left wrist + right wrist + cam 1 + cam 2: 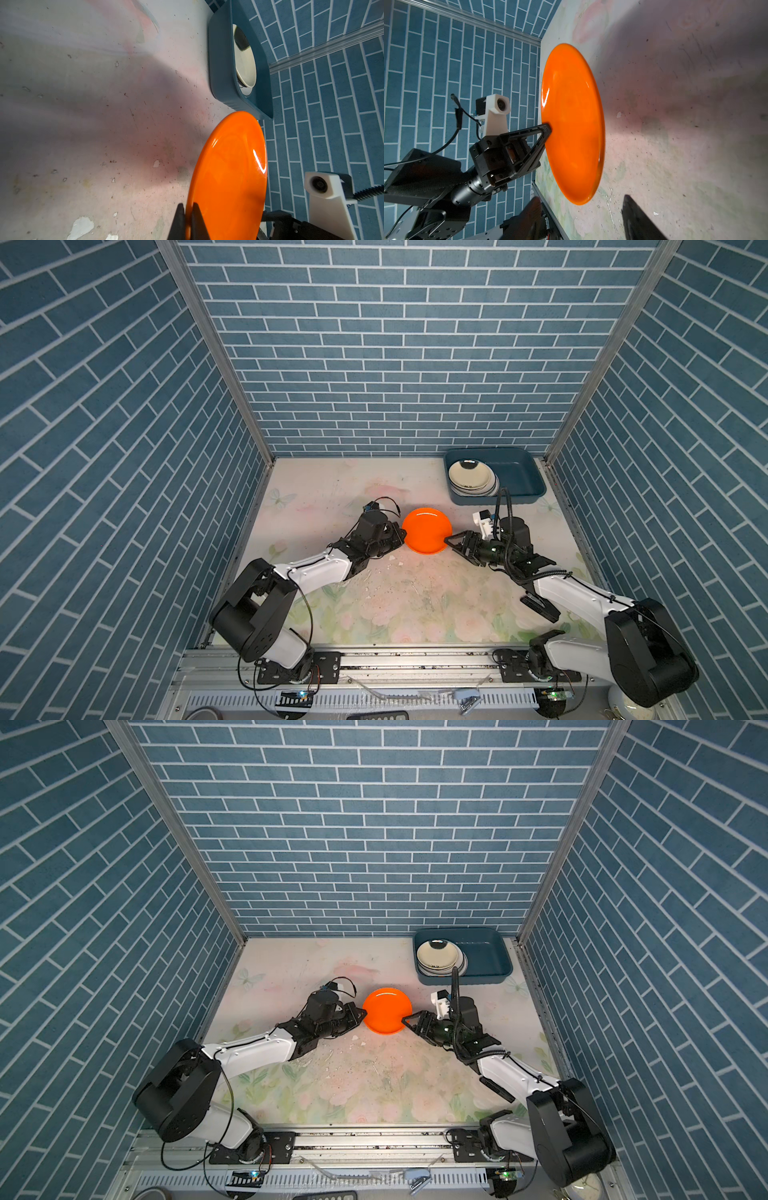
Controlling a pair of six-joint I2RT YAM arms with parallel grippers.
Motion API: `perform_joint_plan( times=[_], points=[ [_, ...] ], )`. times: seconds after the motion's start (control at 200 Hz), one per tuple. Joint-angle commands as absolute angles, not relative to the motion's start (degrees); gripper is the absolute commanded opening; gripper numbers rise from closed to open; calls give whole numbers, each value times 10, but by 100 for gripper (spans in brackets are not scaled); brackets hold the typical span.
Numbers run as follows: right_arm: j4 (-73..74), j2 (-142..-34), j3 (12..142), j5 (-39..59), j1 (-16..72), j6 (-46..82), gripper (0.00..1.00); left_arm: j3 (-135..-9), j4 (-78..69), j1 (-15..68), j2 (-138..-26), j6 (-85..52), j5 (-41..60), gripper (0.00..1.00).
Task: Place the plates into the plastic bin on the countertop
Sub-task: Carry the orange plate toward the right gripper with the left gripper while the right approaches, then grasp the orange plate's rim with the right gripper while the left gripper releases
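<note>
Plates were in 2 places. 1 orange plate [427,537] [386,1011] was near the counter's middle, a little toward the far edge, between the 2 arms. The left end effector [402,534] [365,1013] was clamped narrow on the rim facing the counter's left edge. In the left wrist view its 2 black fingers [180,218] pinched that rim, and the orange plate [228,176] stretched away from them.

The right end effector [449,543] [405,1021] stood at the opposite rim with its jaws parted wide. In the right wrist view the orange plate's near edge [571,124] lay between the 2 blurred fingertips, with a gap on each side. The plate's underside did not touch the counter.

The plastic bin [494,501] [465,979] [220,62] stood in the counter's far right corner. Inside it, at the end nearer the left edge, lay a stack of plates [473,489] [442,968], topped by a cream plate [469,477] [438,956] [245,62] with a dark mark.
</note>
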State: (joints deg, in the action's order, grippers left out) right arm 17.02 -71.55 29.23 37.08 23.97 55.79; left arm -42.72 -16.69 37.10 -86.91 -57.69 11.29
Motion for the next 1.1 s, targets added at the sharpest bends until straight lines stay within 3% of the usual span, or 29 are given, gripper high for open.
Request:
perform_joint_plan(
  times=[0.0, 0.295, 0.395, 0.455, 0.52, 0.58, 0.735, 0.845, 0.875, 1.095],
  points=[
    [216, -726, 310, 350, 245, 586, 60, -428, -205, 384, -868, -585, 121, 0],
    [219, -756, 336, 323, 249, 589, 32, -404, -187, 387, -825, -580, 114, 0],
    [217, -770, 348, 298, 250, 603, 0, -410, -164, 386, -813, -559, 119, 0],
    [227, -785, 358, 299, 250, 612, 0, -416, -135, 386, -805, -539, 107, 0],
    [219, -797, 373, 300, 250, 610, 0, -417, -111, 384, -795, -524, 95, 14],
    [207, -799, 381, 288, 250, 610, 0, -414, -100, 377, -786, -517, 91, 41],
    [189, -793, 390, 259, 250, 605, 0, -402, -99, 354, -761, -503, 90, 58],
    [182, -797, 397, 256, 249, 606, 0, -404, -78, 339, -755, -498, 94, 85],
    [178, -800, 400, 254, 249, 606, 0, -406, -73, 336, -753, -493, 94, 98],
    [134, -796, 421, 236, 237, 587, 0, -409, -52, 320, -736, -484, 90, 100]
  ],
)
